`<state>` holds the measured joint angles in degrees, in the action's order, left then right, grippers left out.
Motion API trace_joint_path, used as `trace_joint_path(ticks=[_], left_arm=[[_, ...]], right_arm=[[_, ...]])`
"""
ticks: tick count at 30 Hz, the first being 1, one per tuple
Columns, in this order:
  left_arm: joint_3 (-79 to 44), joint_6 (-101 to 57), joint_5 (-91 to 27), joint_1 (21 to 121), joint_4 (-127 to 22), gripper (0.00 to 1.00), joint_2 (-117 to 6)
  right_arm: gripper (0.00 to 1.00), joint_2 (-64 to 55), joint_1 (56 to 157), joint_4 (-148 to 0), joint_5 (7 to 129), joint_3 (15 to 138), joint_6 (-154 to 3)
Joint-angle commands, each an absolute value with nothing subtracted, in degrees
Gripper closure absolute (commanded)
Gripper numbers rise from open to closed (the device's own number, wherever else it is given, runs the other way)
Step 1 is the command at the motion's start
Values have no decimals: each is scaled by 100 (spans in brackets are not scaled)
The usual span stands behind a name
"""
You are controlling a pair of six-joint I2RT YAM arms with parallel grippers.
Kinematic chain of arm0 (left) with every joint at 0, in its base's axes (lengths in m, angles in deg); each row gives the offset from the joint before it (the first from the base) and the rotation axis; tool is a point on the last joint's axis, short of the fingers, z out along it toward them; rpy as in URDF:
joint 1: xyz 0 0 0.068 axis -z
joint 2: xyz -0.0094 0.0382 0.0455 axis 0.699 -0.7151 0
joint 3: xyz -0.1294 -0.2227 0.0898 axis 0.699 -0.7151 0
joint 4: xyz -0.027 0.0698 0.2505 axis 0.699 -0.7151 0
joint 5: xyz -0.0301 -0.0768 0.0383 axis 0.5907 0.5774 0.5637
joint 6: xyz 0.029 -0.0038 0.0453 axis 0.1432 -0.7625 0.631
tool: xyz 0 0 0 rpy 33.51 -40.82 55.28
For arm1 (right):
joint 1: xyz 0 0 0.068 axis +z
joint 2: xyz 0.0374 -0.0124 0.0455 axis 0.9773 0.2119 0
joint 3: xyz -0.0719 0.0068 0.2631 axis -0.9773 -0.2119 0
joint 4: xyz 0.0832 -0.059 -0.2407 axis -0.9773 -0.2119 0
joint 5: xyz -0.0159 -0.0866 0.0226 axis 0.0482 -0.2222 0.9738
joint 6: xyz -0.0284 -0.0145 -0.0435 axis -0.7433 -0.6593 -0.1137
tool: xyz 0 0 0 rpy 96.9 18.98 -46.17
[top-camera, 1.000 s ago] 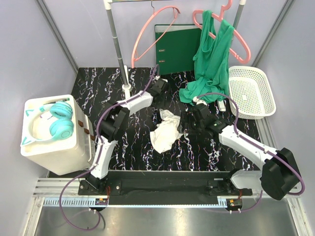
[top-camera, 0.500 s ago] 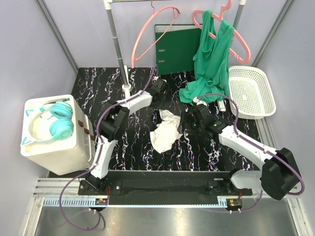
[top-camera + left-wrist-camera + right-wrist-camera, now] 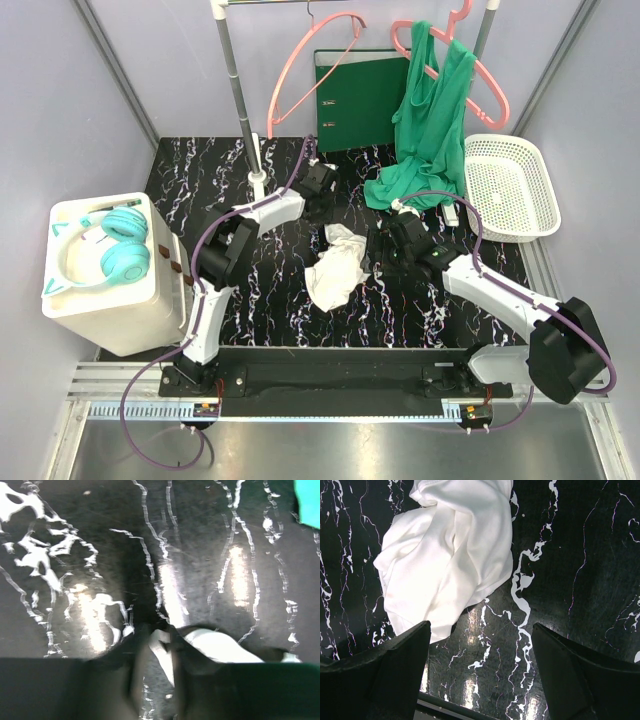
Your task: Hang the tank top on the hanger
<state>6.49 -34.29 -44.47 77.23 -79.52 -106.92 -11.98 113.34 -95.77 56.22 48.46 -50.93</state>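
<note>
Tank top [image 3: 337, 262]: white, crumpled in 1 heap at mid-worktop, between the 2 arms.
Hanger [image 3: 271, 122]: thin, light pink, hung from the rail at the back, well apart from the heap.
Handling (judged): light and limp. It will sag and bunch when lifted and needs spreading. Not fragile, and unlikely to slip from a firm pinch.
Hold (judged): a strap or shoulder edge suits best, but the folds hide the straps. The raised fold at the far end is the readiest pinch.
Left gripper [image 3: 322, 185]: low over the worktop [image 3: 400, 310] beyond the heap. The wrist view is blurred, but the jaws are almost shut; I cannot tell whether they are moving.
Right gripper [image 3: 481, 626]: jaws released and wide, nothing between them, the heap's near edge just ahead.
Surroundings: thicker salmon hanger [image 3: 490, 85] carrying green cloth [image 3: 430, 130], which trails onto the worktop near the right arm. Also a green binder [image 3: 355, 100], a white basket [image 3: 510, 150] and headphones [image 3: 110, 255] on a white box [image 3: 110, 310].
In the way (judged): the rail's pole [image 3: 235, 80] and the trailing green cloth.
</note>
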Motion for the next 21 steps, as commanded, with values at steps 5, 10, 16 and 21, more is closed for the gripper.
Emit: trace_joint_path(ticks=[5, 10, 16, 21], left_arm=[[209, -3623, -3712, 7713, -7492, 100, -10265], [68, -3561, -3834, 7713, -7254, 100, -8886], [409, -3105, -4213, 7713, -7227, 100, -7285], [1437, -2683, -4151, 7713, -7921, 100, -7003]], right_arm=[[11, -1237, 11336, -9487, 5570, 4844, -5060], [11, -1334, 11336, -9478, 5518, 4870, -5086], [11, -1422, 11336, -9478, 5456, 4967, -5157], [11, -1439, 11336, -9495, 5421, 5081, -5244]])
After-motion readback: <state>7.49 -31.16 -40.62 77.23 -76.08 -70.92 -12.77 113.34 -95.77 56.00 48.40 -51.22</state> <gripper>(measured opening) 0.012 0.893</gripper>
